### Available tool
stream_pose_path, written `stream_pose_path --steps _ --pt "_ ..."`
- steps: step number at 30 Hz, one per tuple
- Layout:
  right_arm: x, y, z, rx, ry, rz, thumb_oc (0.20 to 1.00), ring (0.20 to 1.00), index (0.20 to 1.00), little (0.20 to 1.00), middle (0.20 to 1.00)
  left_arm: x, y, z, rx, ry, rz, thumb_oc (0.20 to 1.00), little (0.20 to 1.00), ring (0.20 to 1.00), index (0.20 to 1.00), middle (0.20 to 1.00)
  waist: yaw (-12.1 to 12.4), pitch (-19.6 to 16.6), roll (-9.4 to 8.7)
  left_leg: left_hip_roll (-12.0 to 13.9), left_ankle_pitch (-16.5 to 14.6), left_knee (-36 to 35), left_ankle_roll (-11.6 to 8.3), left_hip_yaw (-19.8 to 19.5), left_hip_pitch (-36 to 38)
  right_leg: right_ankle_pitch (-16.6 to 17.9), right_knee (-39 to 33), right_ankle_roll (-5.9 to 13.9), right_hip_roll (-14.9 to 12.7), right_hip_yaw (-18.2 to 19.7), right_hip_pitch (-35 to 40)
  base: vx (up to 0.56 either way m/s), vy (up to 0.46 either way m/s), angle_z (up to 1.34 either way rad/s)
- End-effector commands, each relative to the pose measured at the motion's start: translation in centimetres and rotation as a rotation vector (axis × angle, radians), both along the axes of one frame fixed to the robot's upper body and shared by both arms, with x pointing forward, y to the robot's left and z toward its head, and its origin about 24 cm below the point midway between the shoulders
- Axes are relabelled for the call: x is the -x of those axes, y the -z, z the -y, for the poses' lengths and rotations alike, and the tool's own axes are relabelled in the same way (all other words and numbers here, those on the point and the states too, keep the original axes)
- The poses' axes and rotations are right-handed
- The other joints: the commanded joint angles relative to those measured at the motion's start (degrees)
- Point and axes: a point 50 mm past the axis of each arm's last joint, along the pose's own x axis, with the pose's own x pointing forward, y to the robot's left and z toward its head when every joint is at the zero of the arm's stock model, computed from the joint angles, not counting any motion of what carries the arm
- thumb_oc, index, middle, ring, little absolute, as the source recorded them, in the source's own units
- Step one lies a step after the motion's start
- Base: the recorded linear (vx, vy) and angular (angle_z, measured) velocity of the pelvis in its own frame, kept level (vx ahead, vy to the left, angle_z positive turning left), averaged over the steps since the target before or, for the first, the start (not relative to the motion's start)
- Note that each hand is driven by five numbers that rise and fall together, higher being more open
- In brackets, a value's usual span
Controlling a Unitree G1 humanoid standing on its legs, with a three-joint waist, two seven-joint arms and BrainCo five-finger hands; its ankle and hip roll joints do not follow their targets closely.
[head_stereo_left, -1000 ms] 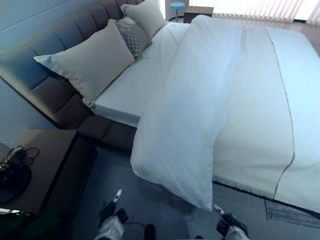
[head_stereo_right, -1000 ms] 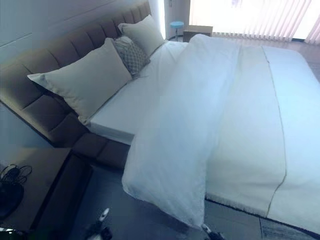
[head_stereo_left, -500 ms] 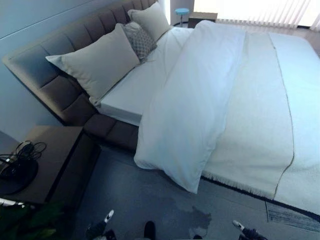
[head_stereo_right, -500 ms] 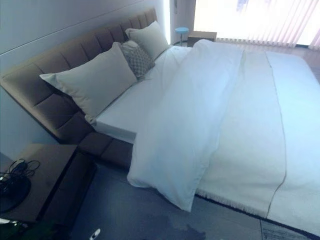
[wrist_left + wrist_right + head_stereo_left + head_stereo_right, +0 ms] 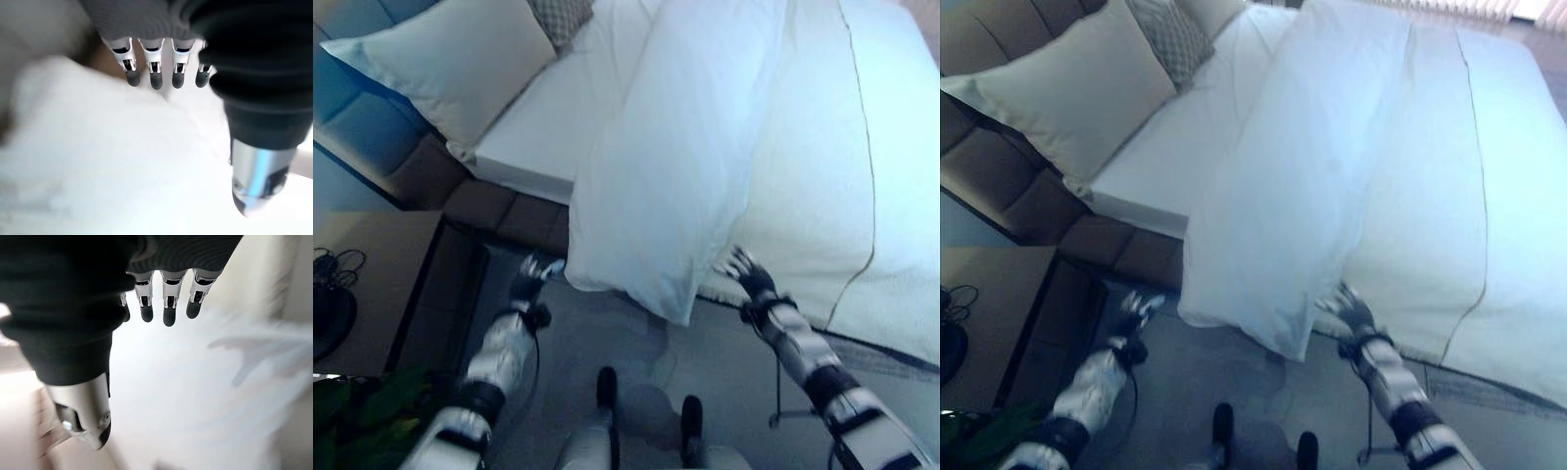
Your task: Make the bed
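Note:
A white duvet (image 5: 695, 147) lies folded back across the bed, and its thick corner (image 5: 1278, 328) hangs over the near side towards the floor. The bare white sheet (image 5: 548, 127) shows between the fold and a large pale pillow (image 5: 450, 64) at the headboard. My left hand (image 5: 533, 277) is raised just left of the hanging corner, fingers straight, close to the cloth (image 5: 98, 161). On the other side of that corner my right hand (image 5: 744, 274) reaches up, open, by the duvet's lower edge (image 5: 195, 382). Neither hand holds anything.
A brown padded headboard and bed frame (image 5: 499, 211) run along the left. A patterned cushion (image 5: 1170, 34) sits behind the pillow. A brown bedside table (image 5: 372, 264) with dark cables stands at the lower left. Grey floor lies below the bed's edge.
The camera has tipped down and moved closer to the bed. Both arms have risen into view, and the hands now flank the hanging duvet corner.

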Motion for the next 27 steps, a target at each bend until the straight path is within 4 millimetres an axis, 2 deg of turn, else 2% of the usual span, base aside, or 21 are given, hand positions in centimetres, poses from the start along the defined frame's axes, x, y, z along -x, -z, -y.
stream_pose_path --steps 1,3,4,6,8,9,11,13,14,15,17,20,22,23,27 --pt "-1.0 -5.0 -0.1 -0.068 -0.033 0.166 1.000 1.000 1.000 1.000 1.000 -1.6 -4.8 0.8 0.033 0.078 0.155 1.000 1.000 1.000 1.000 1.000 -0.5 1.4 0.05 -1.4 -2.9 5.3 -1.28 -0.5 -4.6 -4.8 11.6 1.30 0.2 -1.1 0.0 0.08 0.171 -0.02" --pt "-1.8 -8.3 -1.4 -0.081 -0.073 0.248 1.000 1.000 1.000 1.000 1.000 -2.9 -8.0 1.9 0.045 0.135 0.218 1.000 1.000 1.000 1.000 1.000 -0.5 2.3 0.46 -1.5 -3.2 4.5 -1.52 -0.3 -4.5 -5.1 8.9 0.57 -0.3 -3.1 -1.2 0.10 0.118 0.03" --pt "-2.0 -9.6 -1.8 -0.102 -0.076 0.277 1.000 1.000 1.000 1.000 1.000 -3.2 -8.9 2.4 0.064 0.149 0.239 1.000 1.000 1.000 1.000 1.000 -0.6 2.5 0.43 -1.7 -3.1 3.9 -1.66 -0.1 -4.6 -4.8 6.7 0.57 0.0 -3.4 -1.7 0.11 0.081 -0.03" --pt "-2.5 -12.1 -3.1 -0.201 -0.108 0.328 1.000 1.000 1.000 1.000 1.000 -4.0 -11.1 3.8 0.105 0.194 0.283 1.000 1.000 1.000 1.000 1.000 -1.0 3.4 0.14 -2.4 -3.2 2.2 -1.88 0.2 -4.4 -2.1 0.2 0.71 1.2 -3.5 -4.5 0.13 0.051 -0.11" --pt "-2.9 -13.5 -4.1 -0.237 -0.125 0.341 1.000 1.000 1.000 1.000 1.000 -4.5 -12.7 4.5 0.112 0.193 0.313 1.000 1.000 1.000 1.000 1.000 -1.5 4.6 -0.02 -3.0 -3.6 2.1 -2.07 -0.1 -4.4 1.4 -4.3 1.17 2.2 -3.3 -8.0 0.14 0.010 -0.11" --pt "-3.1 -13.6 -3.7 -0.223 -0.110 0.342 1.000 1.000 1.000 1.000 1.000 -4.8 -12.7 3.7 0.093 0.157 0.298 1.000 1.000 1.000 1.000 1.000 -1.9 5.2 -0.10 -3.3 -3.7 2.1 -2.03 -0.3 -4.3 2.3 -5.0 1.42 2.6 -3.2 -9.7 0.14 -0.038 0.03" --pt "-2.8 -16.0 -5.8 -0.272 -0.184 0.391 1.000 1.000 1.000 1.000 1.000 -4.9 -15.2 6.0 0.130 0.229 0.369 1.000 1.000 1.000 1.000 1.000 -2.1 6.2 -0.43 -4.0 -3.3 3.1 -2.43 -1.2 -6.2 3.8 -6.3 1.55 1.8 -3.3 -8.7 0.06 -0.036 0.19" --pt "-2.9 -17.5 -6.0 -0.276 -0.169 0.420 1.000 1.000 1.000 1.000 1.000 -4.9 -16.6 6.5 0.148 0.227 0.399 1.000 1.000 1.000 1.000 1.000 -2.4 6.1 0.11 -4.3 -1.9 1.4 -2.85 -1.6 -7.6 5.0 -8.2 1.23 2.7 -2.6 -9.1 0.02 -0.073 0.20" --pt "-3.2 -18.6 -6.3 -0.266 -0.151 0.431 1.000 1.000 1.000 1.000 1.000 -5.3 -17.6 6.6 0.172 0.212 0.400 1.000 1.000 1.000 1.000 1.000 -2.2 5.9 0.14 -4.2 -0.6 -0.6 -3.29 -2.0 -9.5 6.2 -10.1 1.28 3.0 -3.9 -10.3 0.03 -0.080 0.11" --pt "-3.2 -18.7 -6.3 -0.266 -0.151 0.433 1.000 1.000 1.000 1.000 1.000 -5.3 -17.7 6.6 0.172 0.213 0.402 1.000 1.000 1.000 1.000 1.000 -2.3 5.8 0.17 -4.2 -0.5 -0.7 -3.29 -2.1 -9.8 6.2 -10.1 1.27 3.0 -3.9 -10.5 0.03 -0.088 0.13" --pt "-3.3 -20.3 -6.5 -0.235 -0.135 0.460 1.000 1.000 1.000 1.000 1.000 -5.6 -18.8 6.7 0.204 0.205 0.409 1.000 1.000 1.000 1.000 1.000 -2.4 6.2 0.14 -4.0 0.5 -1.7 -3.69 -2.7 -12.2 6.6 -10.6 1.14 3.3 -4.5 -12.5 0.01 -0.073 0.17" --pt "-3.5 -21.7 -6.7 -0.187 -0.104 0.480 1.000 1.000 1.000 1.000 1.000 -5.7 -20.3 6.8 0.230 0.181 0.434 1.000 1.000 1.000 1.000 1.000 -2.5 7.5 0.30 -3.9 1.5 -2.0 -4.19 -3.5 -16.1 6.5 -10.0 0.64 3.6 -4.7 -16.2 0.01 -0.076 0.05" --pt "-3.7 -22.6 -6.4 -0.053 -0.041 0.515 1.000 1.000 1.000 1.000 1.000 -5.9 -20.7 6.1 0.243 0.137 0.433 1.000 1.000 1.000 1.000 1.000 -2.7 8.5 0.61 -3.7 1.8 -1.7 -4.35 -4.1 -18.7 5.9 -8.5 0.25 3.7 -4.9 -19.5 0.07 -0.051 0.06" --pt "-3.8 -22.6 -6.4 -0.049 -0.032 0.509 1.000 1.000 1.000 1.000 1.000 -5.9 -21.1 6.1 0.241 0.129 0.441 1.000 1.000 1.000 1.000 1.000 -2.9 8.3 0.90 -3.6 0.5 -1.6 -4.59 -5.0 -19.4 4.4 -7.6 0.36 3.9 -4.4 -20.5 0.13 -0.051 0.03" --pt "-4.5 -22.6 -6.5 -0.003 0.009 0.470 1.000 1.000 1.000 1.000 1.000 -6.1 -21.9 5.7 0.260 0.060 0.439 1.000 1.000 1.000 1.000 1.000 -2.9 9.1 1.71 -3.7 0.0 0.5 -4.54 -6.1 -25.0 3.4 -4.3 -0.08 3.8 -4.4 -26.2 0.05 -0.037 0.07"
